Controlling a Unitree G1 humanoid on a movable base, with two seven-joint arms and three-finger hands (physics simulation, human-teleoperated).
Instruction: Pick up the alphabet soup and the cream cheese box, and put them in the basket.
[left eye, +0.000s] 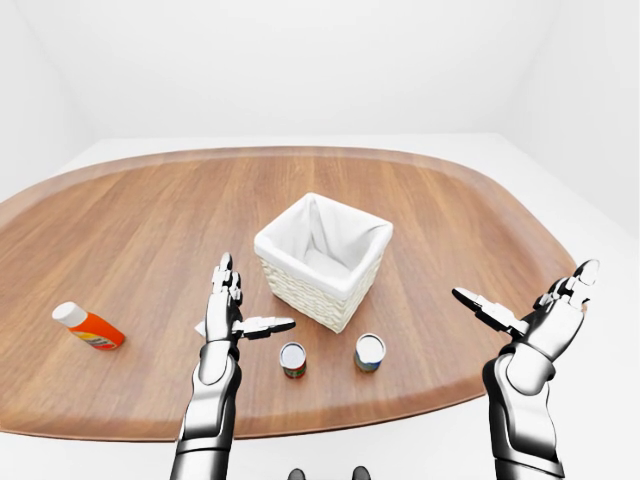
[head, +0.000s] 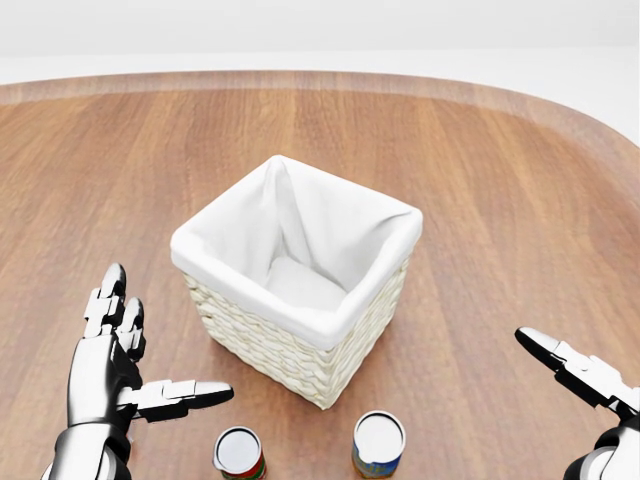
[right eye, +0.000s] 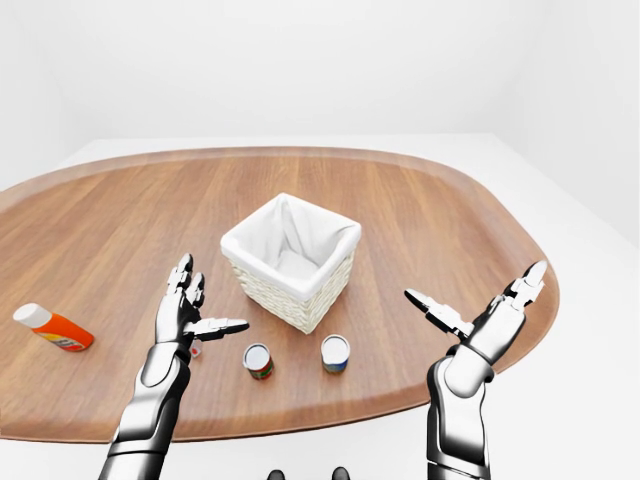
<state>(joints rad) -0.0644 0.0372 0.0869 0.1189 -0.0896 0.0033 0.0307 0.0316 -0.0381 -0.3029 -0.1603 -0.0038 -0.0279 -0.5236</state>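
On oval wood table (left eye: 130, 230), cloth-lined wicker basket (head: 292, 322)

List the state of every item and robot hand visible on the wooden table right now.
White-lined wicker basket: upright, empty.
Red-labelled can: upright, untouched.
Blue-labelled can: upright, untouched.
Orange bottle with white cap: lying on its side.
Left robot hand: open, holding nothing.
Right robot hand: open, holding nothing.

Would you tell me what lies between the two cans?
Nothing: bare table separates the red-labelled can from the blue-labelled can, in the head view.
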